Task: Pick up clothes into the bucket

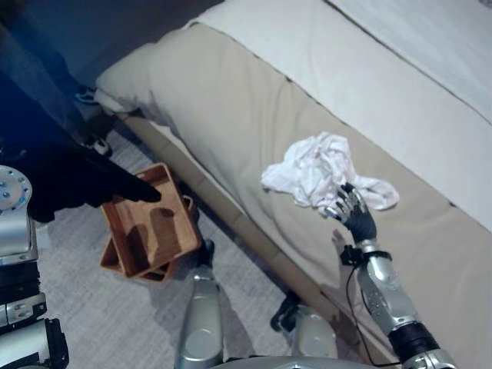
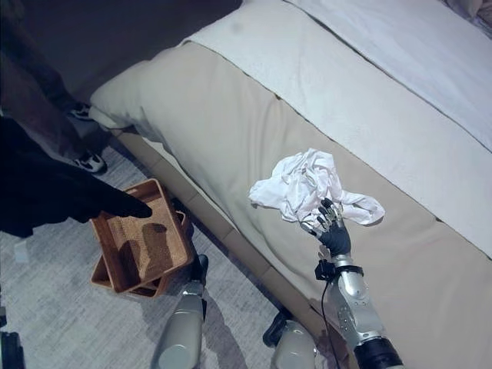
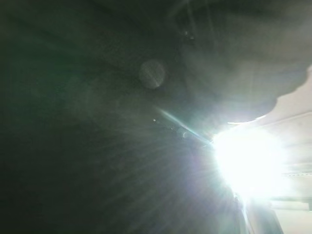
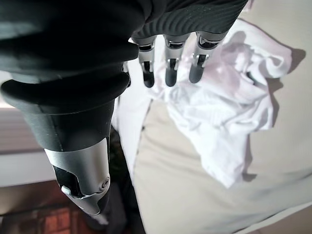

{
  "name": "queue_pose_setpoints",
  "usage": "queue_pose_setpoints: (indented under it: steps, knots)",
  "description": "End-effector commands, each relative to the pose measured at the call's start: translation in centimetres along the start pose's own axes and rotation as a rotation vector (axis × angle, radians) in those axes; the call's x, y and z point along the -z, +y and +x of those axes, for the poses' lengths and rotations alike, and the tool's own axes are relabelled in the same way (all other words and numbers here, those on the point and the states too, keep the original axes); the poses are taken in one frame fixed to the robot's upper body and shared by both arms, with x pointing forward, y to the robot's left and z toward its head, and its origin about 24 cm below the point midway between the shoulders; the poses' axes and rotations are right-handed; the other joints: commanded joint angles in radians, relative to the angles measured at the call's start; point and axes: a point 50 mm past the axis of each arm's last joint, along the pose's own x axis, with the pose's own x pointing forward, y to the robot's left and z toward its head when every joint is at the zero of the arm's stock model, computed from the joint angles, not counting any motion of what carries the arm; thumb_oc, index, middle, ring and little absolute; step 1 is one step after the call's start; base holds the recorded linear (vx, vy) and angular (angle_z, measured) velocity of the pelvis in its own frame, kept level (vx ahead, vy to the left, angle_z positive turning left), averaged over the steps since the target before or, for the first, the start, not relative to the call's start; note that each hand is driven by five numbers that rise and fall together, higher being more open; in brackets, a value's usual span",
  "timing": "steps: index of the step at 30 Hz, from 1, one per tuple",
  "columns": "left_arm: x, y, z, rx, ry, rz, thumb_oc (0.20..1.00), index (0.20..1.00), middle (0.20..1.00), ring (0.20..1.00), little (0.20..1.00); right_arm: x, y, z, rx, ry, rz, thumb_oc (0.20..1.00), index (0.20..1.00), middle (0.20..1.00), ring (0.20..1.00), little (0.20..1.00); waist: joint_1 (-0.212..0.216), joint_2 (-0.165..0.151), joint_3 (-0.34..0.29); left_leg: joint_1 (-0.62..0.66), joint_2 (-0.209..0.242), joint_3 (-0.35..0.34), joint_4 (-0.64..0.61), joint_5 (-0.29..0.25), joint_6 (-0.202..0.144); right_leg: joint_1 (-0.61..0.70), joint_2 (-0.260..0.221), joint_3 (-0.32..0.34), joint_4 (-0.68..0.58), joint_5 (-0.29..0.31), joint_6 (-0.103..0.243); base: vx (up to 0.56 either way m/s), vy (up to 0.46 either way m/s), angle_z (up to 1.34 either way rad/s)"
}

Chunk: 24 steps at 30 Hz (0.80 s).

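From the left eye view, a crumpled white garment (image 1: 323, 169) lies on the beige bed cover (image 1: 231, 115), near the bed's edge. The right hand (image 1: 350, 209) sits at the garment's near edge, its fingers fully spread, the dark tips touching the cloth without closing round it. On the grey floor beside the bed stands a brown woven basket (image 1: 150, 227). Something dark and blurred hangs over the basket's rim; I cannot tell how the left hand's fingers stand.

The right eye view repeats this: garment (image 2: 304, 184) just past the fingertips (image 2: 327, 209).

The left wrist view is dark, with a bright glare.

In the right wrist view the fingers (image 4: 168, 68) hang straight and apart over the white cloth (image 4: 219, 107) — nothing gripped.
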Motion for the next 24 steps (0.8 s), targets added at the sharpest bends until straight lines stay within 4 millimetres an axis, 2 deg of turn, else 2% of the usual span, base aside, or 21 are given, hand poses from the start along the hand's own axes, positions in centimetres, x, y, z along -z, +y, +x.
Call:
queue_pose_setpoints:
  steps: [1,9,16,20,24]
  knots:
    - [-3.1,0.0,3.3,-0.091,-0.162,-0.085,0.200,0.200,0.200,0.200,0.200,-0.7,-0.1,0.5,-0.001,-0.043,0.015,1.000,1.000,1.000,1.000,1.000,-0.027,0.004,-0.060,0.058,0.024,0.069,0.016,-0.100,0.015,0.036,-0.015,0.011,-0.189,0.253,0.046,0.00,0.000,0.00]
    - [-1.9,-0.3,1.9,-0.044,-0.092,-0.090,0.200,0.200,0.200,0.200,0.200,-0.8,0.2,0.6,-0.006,-0.044,0.021,1.000,1.000,1.000,1.000,1.000,-0.030,0.003,-0.050,0.057,0.018,0.074,0.020,-0.102,0.017,0.034,-0.017,0.015,-0.194,0.257,0.046,0.00,0.001,0.00]
    - [0.3,-0.3,-1.5,0.012,0.054,-0.097,0.200,0.200,0.200,0.200,0.200,-1.3,0.1,0.9,0.010,-0.071,0.030,1.000,1.000,1.000,1.000,1.000,-0.038,-0.011,-0.017,0.045,0.022,0.077,0.028,-0.104,0.022,0.016,-0.016,0.028,-0.190,0.259,0.043,0.00,0.000,0.00]
    - [1.2,-0.3,-2.6,0.032,0.105,-0.091,0.200,0.200,0.200,0.200,0.200,-1.6,0.1,1.0,0.011,-0.082,0.033,1.000,1.000,1.000,1.000,1.000,-0.039,-0.017,-0.001,0.035,0.024,0.081,0.039,-0.106,0.023,0.002,-0.017,0.036,-0.184,0.260,0.042,-0.02,0.000,-0.01]
    - [3.0,-0.1,-4.3,0.056,0.209,-0.063,0.200,0.200,0.200,0.200,0.200,-2.7,0.4,1.4,0.001,-0.129,0.046,1.000,1.000,1.000,1.000,1.000,-0.038,-0.033,0.044,-0.004,0.025,0.081,0.073,-0.112,0.027,-0.033,-0.016,0.052,-0.158,0.251,0.035,-0.06,-0.002,-0.09]
